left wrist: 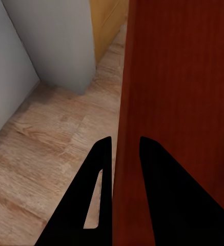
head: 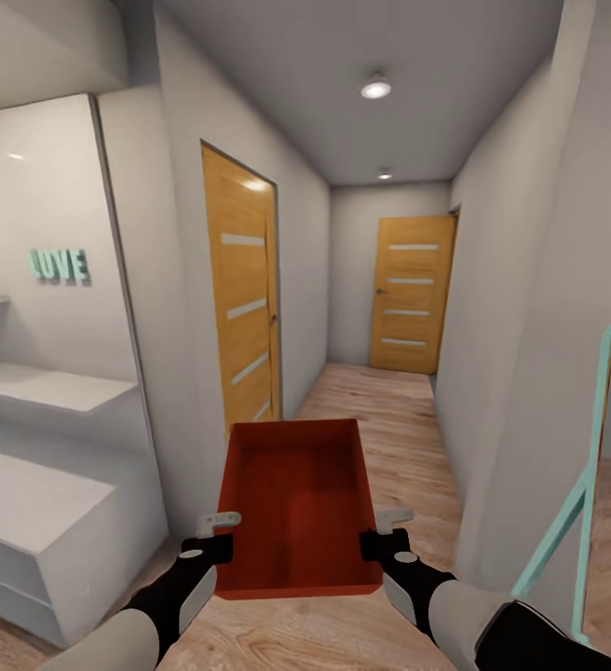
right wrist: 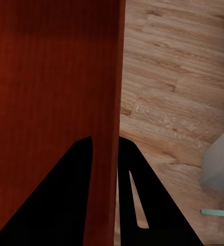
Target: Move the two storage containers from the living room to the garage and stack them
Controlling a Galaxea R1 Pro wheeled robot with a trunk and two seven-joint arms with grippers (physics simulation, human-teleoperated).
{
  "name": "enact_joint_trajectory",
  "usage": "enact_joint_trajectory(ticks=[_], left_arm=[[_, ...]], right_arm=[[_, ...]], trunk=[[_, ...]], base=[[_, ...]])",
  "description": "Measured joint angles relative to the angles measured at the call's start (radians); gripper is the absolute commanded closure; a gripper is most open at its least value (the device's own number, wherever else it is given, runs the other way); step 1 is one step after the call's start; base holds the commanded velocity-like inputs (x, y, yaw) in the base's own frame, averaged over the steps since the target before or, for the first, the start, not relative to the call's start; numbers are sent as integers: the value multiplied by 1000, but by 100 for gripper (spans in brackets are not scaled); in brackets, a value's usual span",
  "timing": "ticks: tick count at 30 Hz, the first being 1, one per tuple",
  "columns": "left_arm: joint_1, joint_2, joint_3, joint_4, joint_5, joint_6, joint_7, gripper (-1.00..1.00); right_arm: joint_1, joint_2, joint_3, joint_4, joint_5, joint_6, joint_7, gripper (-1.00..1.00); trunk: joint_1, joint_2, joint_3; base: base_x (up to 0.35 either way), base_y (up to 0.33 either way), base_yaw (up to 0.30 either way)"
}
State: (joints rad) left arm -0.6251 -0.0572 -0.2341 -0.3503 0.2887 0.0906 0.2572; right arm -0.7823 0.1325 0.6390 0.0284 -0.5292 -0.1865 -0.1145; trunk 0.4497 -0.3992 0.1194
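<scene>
Both black-and-grey grippers, left and right, are clamped on the thin side walls of 1 empty orange-red rectangular storage container, held level just ahead of the robot's trunk above light wood-plank flooring. A pale corridor with 2 wooden doors lies ahead. No garage shows, so carrying appears underway; stacking remains. Where the 2nd container is cannot be told.
</scene>
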Motion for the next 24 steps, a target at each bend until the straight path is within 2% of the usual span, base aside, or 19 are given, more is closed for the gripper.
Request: enact_joint_trajectory(ticks=[5,10,24], left_arm=[[0,-1,0,-1,-1,1,2,100],[0,0,0,0,0,-1,0,100],[0,1,0,2,0,-2,-3,100]], right_arm=[[0,0,0,0,0,0,0,100],[0,0,0,0,0,0,0,100],[0,0,1,0,0,0,1,100]], trunk=[[0,0,0],[-1,0,0],[-1,0,0]], base=[[44,0,-245],[264,0,-195],[319,0,-12]])
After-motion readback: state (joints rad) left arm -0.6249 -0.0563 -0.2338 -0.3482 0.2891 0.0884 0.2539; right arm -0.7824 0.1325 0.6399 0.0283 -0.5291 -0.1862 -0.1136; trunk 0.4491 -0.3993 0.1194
